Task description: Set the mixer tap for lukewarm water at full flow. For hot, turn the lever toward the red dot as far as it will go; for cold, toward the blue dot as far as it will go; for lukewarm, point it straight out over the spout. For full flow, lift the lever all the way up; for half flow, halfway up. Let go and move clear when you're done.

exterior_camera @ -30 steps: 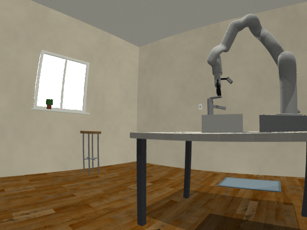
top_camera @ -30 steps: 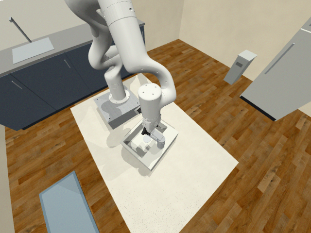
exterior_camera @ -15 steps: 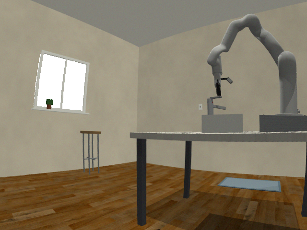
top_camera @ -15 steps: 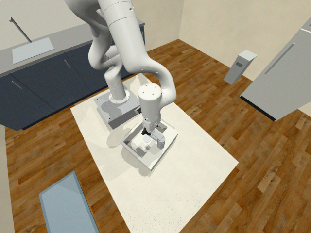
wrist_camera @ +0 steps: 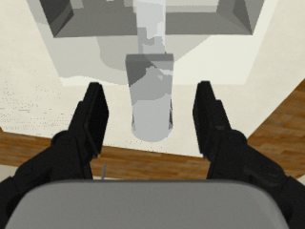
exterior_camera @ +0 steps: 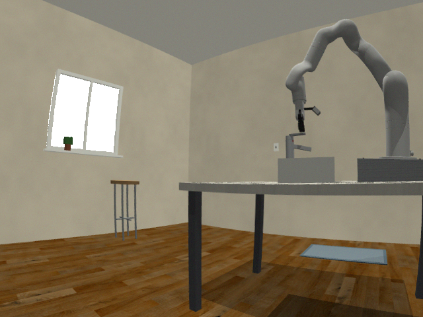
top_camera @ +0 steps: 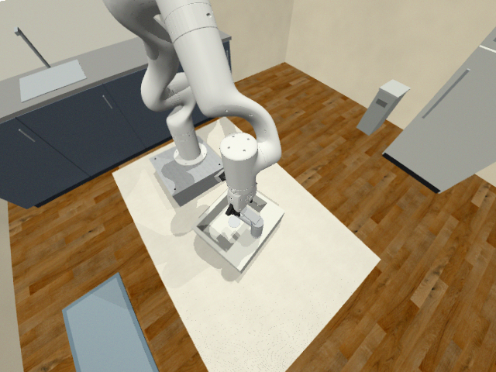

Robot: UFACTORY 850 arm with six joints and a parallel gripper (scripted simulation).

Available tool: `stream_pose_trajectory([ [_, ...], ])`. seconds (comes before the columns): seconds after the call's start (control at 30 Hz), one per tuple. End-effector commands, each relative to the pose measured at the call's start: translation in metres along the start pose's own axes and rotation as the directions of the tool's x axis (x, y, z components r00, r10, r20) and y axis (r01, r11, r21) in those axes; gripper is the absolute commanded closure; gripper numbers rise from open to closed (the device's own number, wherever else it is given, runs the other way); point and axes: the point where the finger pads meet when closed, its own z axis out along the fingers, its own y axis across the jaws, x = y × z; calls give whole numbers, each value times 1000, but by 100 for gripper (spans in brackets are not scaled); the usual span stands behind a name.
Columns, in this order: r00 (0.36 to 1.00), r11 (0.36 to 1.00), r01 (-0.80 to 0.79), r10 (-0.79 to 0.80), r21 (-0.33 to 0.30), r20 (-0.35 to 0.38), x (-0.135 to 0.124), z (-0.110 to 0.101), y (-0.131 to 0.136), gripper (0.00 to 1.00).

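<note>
The grey mixer tap (exterior_camera: 290, 146) stands on the rim of a box-shaped basin (exterior_camera: 305, 169) on the table. Its lever (exterior_camera: 296, 134) lies low, nearly level, and points out over the spout (exterior_camera: 303, 148). No red dot shows on the tap body in the exterior view. My gripper (exterior_camera: 301, 129) is open and hangs just above the lever's free end. In the wrist view the lever (wrist_camera: 150, 97) lies between the two black fingers with a gap on each side, not touching. In the top view the gripper (top_camera: 234, 211) is over the basin (top_camera: 239, 229).
The arm's grey base block (top_camera: 187, 176) sits on the table just behind the basin. A kitchen counter (top_camera: 60, 120) stands behind the table. A grey fridge (top_camera: 452, 128) is to the right. A blue mat (top_camera: 105, 328) lies on the floor.
</note>
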Motion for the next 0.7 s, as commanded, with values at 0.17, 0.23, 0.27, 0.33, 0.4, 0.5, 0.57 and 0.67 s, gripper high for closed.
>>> stream_pose_trajectory([
  [0.17,1000,1000,0,0,1,2,-1,1,0,28],
  [0.23,1000,1000,0,0,1,2,-1,2,0,28],
  [0.27,1000,1000,0,0,1,2,-1,2,0,28],
  [0.33,1000,1000,0,0,1,2,-1,4,0,28],
  [0.4,1000,1000,0,0,1,2,-1,4,0,28],
  [0.5,1000,1000,0,0,1,2,-1,6,0,28],
  [0.57,1000,1000,0,0,1,2,-1,8,0,28],
  [0.67,1000,1000,0,0,1,2,-1,11,0,28],
])
